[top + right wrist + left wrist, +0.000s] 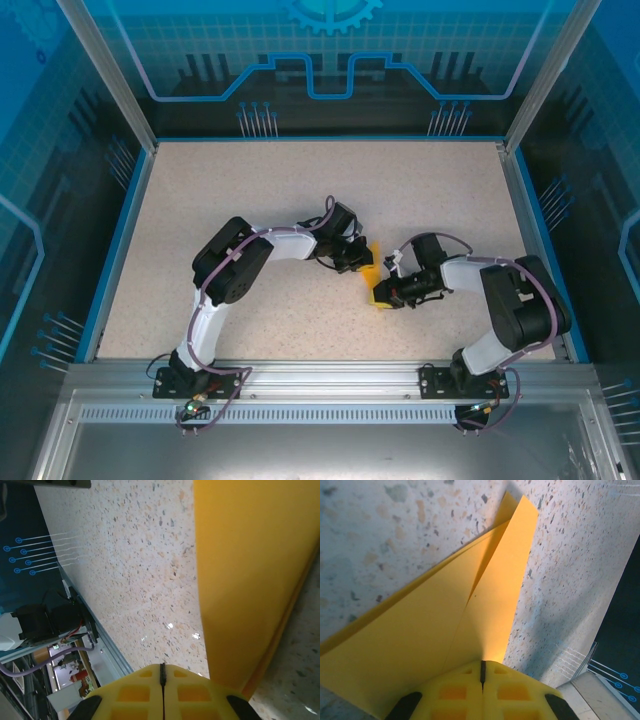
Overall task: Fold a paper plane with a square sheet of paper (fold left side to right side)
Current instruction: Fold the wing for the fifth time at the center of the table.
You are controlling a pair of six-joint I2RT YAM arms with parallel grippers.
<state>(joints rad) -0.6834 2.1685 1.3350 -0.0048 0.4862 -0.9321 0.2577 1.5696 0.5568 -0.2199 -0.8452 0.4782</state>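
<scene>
The big speckled table (250, 190) lies inside blue walls. Two black and white arms reach over it and meet near the middle. The left arm (235, 268) bends in from the left. The right arm (510, 300) bends in from the right.

The orange-yellow sheet of paper (371, 268) is on the table between the two arm tips, a little right of the middle. From the left wrist, the sheet of paper (435, 635) is folded. One flap lies over another, and a crease runs down to the fingers. One narrow end points away from the camera.

The left gripper (482, 666) is closed tight, its two yellow fingers pressed together. Its tips touch the paper at the crease. I cannot tell if the paper is pinched between them.

The right gripper (162, 669) is closed tight too. The paper (240, 580) runs past its right finger as a wide yellow band. I cannot tell if it is held there.
</scene>
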